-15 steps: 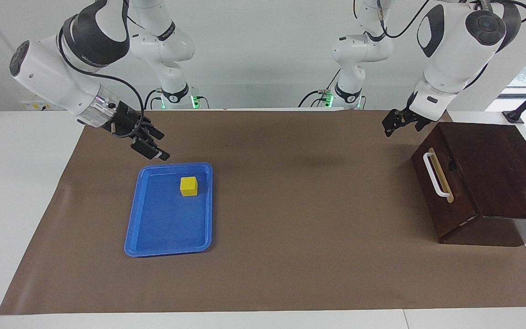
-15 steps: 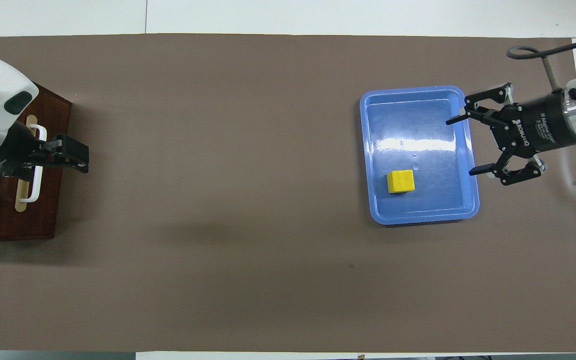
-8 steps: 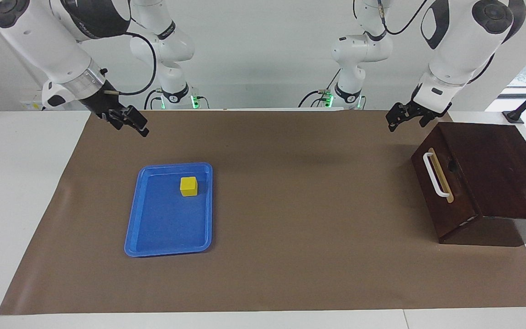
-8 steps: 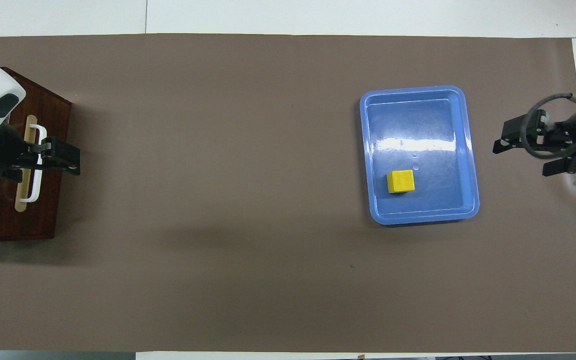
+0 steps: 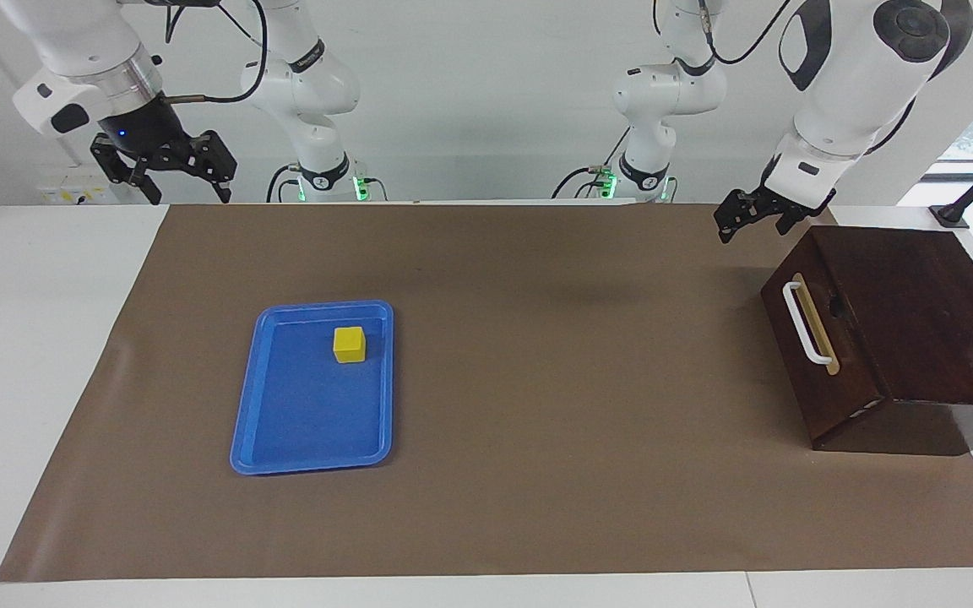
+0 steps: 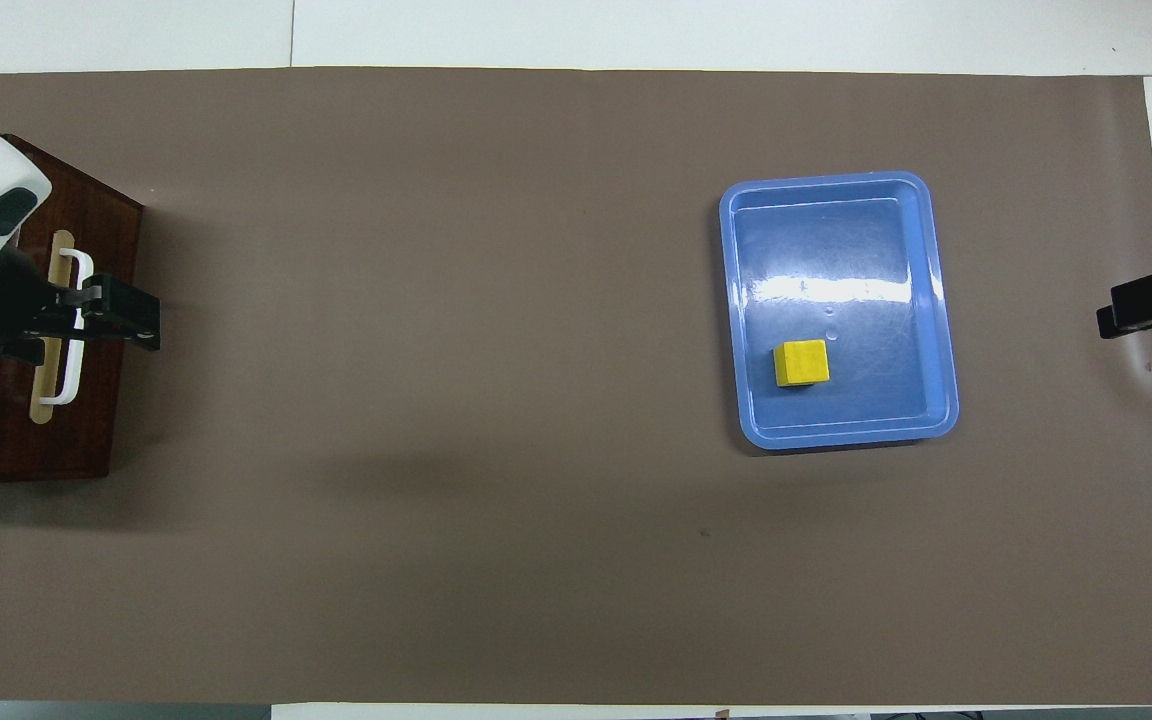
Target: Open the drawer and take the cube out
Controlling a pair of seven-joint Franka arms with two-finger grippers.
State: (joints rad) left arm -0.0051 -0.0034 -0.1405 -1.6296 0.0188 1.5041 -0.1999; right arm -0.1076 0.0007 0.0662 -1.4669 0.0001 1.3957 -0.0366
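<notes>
The drawer (image 5: pixel 807 338) sits shut at the left arm's end of the counter (image 5: pixel 537 507). The right tool (image 5: pixel 163 167), spread wide and empty, has lifted away from the blue tray (image 5: pixel 284 456) where the cube (image 5: pixel 350 344) rests, so the task looks finished. The left tool (image 5: pixel 755 216) hangs wide beside the drawer.

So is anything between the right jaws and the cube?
Nothing visible. The cube sits alone in the blue tray, uncovered. The right gripper hangs open, raised over the table edge at its own end, with only bare mat between.
</notes>
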